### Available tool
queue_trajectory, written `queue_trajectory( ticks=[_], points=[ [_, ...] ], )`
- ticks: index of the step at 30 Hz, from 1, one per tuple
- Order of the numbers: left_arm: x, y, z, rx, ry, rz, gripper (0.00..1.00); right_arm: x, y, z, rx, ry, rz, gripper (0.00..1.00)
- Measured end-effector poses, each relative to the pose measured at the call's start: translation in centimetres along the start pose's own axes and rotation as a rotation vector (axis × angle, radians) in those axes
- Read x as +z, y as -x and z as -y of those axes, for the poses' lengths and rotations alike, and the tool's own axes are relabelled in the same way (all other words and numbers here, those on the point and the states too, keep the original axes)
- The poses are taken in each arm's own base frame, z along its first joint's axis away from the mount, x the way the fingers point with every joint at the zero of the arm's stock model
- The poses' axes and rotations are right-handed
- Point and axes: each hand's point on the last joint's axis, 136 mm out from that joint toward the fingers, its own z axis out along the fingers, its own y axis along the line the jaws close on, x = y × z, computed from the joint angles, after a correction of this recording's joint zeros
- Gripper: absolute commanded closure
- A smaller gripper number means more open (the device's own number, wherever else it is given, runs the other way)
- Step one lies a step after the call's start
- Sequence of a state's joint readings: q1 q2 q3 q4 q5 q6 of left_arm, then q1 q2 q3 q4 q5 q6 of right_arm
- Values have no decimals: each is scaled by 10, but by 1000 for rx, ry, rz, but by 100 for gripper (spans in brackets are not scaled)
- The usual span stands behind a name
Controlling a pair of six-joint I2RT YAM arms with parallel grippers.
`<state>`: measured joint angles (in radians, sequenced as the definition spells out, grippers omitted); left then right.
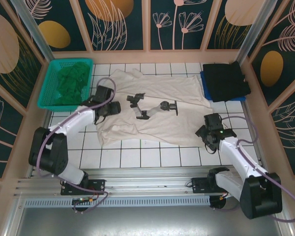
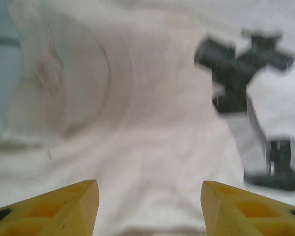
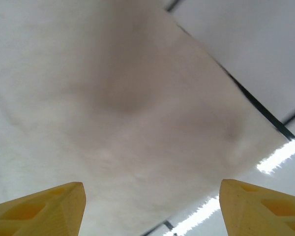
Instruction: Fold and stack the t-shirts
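Botanical wall panels are framing a white-tiled desk (image 1: 152,157) where a cream-white t-shirt (image 1: 172,88) is lying spread out, its dark print (image 1: 155,108) facing up and its lower left portion rumpled. The left arm (image 1: 73,120) is reaching over the shirt's left edge. Its jaws are standing wide and gripping nothing, with pale cloth and the print (image 2: 246,88) showing beneath them in the left wrist view. The right arm (image 1: 236,152) is hovering at the lower right corner, jaws likewise wide and empty, with the cream-white t-shirt (image 3: 113,98) giving way to bare tile just beyond. A black t-shirt (image 1: 226,78) is sitting folded on a blue mat (image 1: 203,83) at the far right, and a dark green t-shirt (image 1: 71,83) is lying bunched in a teal basket (image 1: 45,83) at the far left. Folding appears to be only beginning, and the risk is lying in the grasp. Jaws closing off the hem could be pinching tile instead of cloth or catching a single layer. Uneven lifts from the two sides could be dragging the shirt askew and setting a crooked fold.
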<state>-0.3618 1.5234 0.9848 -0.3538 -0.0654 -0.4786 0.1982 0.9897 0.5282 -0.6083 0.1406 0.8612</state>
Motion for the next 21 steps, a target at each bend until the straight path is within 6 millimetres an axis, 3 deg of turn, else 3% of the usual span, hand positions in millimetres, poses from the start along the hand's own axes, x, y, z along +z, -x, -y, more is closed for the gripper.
queue_trajectory(
  ticks=[3, 6, 11, 14, 20, 21],
  points=[
    [6, -55, -23, -20, 50, -91, 43, 1, -3, 9, 42, -25, -7, 28],
    [10, -90, -46, -46, 114, -162, 42, 4, -1, 16, 68, -48, 0, 35],
    [10, -91, -46, -50, 107, -153, 44, 14, 1, 30, 116, -81, -8, 42],
    [10, -89, -45, -47, 101, -145, 48, 18, 0, 28, 121, -67, -13, 47],
    [10, -86, -44, -25, 95, -140, 72, 25, -3, 24, 122, -34, -22, 59],
    [10, -85, -43, -21, 94, -138, 72, 26, -2, 23, 123, -30, -21, 60]
  ],
)
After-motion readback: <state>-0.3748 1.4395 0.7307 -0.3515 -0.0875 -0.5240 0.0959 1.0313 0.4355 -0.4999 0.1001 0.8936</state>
